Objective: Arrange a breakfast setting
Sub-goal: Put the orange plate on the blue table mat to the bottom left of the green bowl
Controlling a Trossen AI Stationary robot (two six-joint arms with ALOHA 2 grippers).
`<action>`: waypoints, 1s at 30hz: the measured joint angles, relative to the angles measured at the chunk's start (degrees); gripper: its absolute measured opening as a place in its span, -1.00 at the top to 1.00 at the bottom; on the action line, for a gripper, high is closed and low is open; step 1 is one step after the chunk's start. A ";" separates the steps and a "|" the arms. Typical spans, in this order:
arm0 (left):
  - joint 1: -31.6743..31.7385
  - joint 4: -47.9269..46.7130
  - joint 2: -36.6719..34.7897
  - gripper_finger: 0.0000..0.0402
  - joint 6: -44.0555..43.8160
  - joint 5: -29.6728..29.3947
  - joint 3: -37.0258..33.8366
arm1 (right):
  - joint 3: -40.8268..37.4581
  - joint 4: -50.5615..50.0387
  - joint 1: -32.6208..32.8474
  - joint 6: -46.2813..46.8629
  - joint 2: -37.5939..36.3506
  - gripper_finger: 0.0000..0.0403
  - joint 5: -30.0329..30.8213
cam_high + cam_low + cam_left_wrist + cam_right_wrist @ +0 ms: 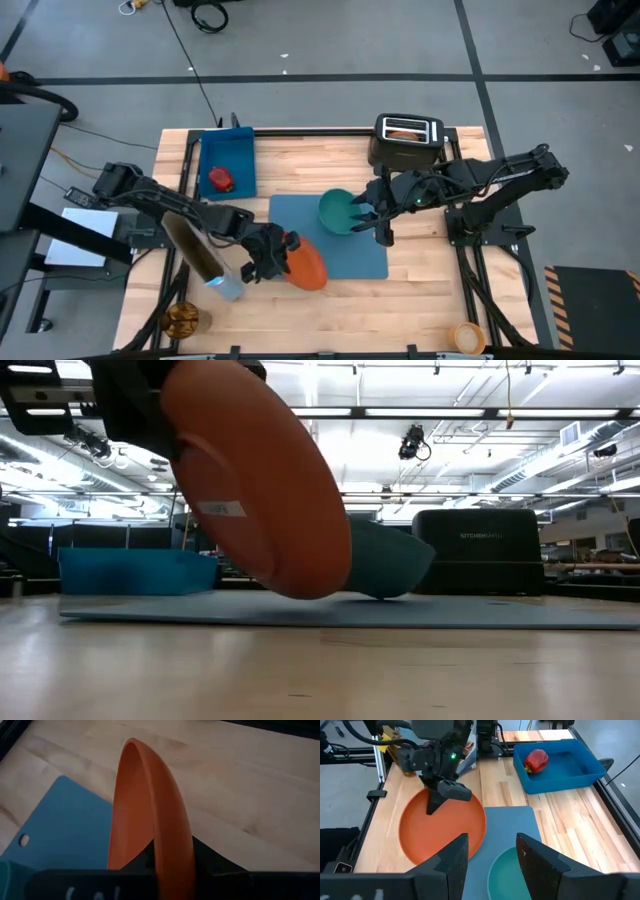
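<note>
My left gripper (272, 256) is shut on the round orange plate (306, 266), which stands tilted on edge over the near left corner of the flat blue placemat (350, 255). In the low view the plate's lower edge (300, 594) is just at the placemat; whether it touches, I cannot tell. The teal bowl (338, 210) is tipped to one side on the placemat's far part. My right gripper (492, 852) hangs open above the bowl (512, 875), its fingers apart with nothing between them. My left gripper pinches the plate's rim (172, 855) between its two fingers (212, 865), one on the hollow face and one on the underside. The fingers come slanting down from the table's left side. The plate is steeply tilted, its free edge lowest over the placemat.
A blue bin (240, 155) at the far left holds the red apple (221, 179). A black toaster (408, 142) stands at the far right. A long packet (200, 255) lies at the left, a round brown thing (183, 318) near left, a small orange cup (467, 338) near right.
</note>
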 joint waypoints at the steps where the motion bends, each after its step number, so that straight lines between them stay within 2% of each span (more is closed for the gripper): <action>1: -0.14 0.00 -0.01 0.76 0.01 -0.03 0.02 | 0.00 0.01 0.00 0.00 0.00 0.14 0.00; 9: 0.50 -4.76 0.00 0.76 0.17 -4.70 0.02 | 0.00 -1.00 0.00 -0.11 1.26 0.14 0.54; 17: 0.05 -5.66 1.64 0.73 -3.53 -5.16 0.21 | -1.07 -1.50 0.00 -0.20 8.35 0.14 1.09; 24: -1.32 -7.61 1.75 0.44 -9.16 -4.49 0.06 | -1.09 -1.47 -0.07 0.02 13.78 0.09 0.97; 30: -2.19 -12.39 1.77 0.20 -9.70 -4.08 -0.01 | -1.09 -1.33 -0.01 1.30 16.79 0.04 -0.09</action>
